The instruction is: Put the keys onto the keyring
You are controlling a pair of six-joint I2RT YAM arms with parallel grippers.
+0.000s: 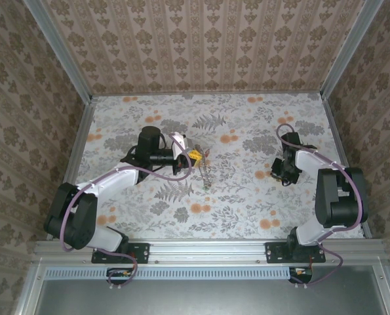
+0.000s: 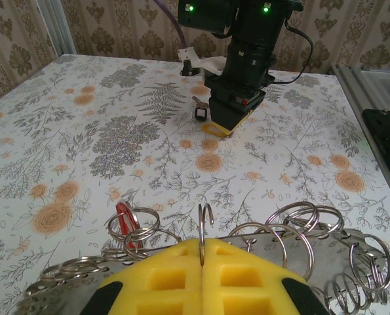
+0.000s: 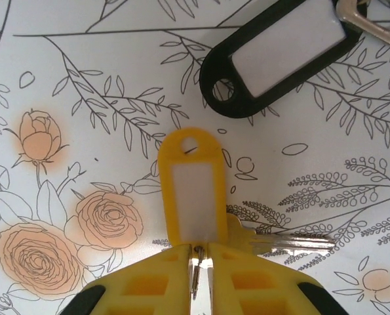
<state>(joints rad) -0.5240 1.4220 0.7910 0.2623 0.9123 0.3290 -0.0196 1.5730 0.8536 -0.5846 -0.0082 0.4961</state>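
Observation:
My left gripper (image 2: pixel 202 244) (image 1: pixel 195 157) is shut on the keyring (image 2: pixel 202 220), a thin wire whose hooked open end rises from between the yellow fingers. A red key tag (image 2: pixel 124 220) hangs among small split rings to its left. Pointing down at the table, my right gripper (image 3: pixel 201 248) (image 1: pixel 280 174) has its yellow fingers closed to a narrow gap on the small wire ring of a key (image 3: pixel 283 241) with a yellow tag (image 3: pixel 191 187). The silver blade sticks out to the right. A black-tagged key (image 3: pixel 273 56) lies just beyond.
A metal strip (image 2: pixel 326 252) (image 1: pixel 206 174) hung with several split rings hangs above the table from the wire in my left gripper. The right gripper (image 2: pixel 221 125) shows across the floral table with the black tag (image 2: pixel 200 113) beside it. Patterned walls enclose three sides.

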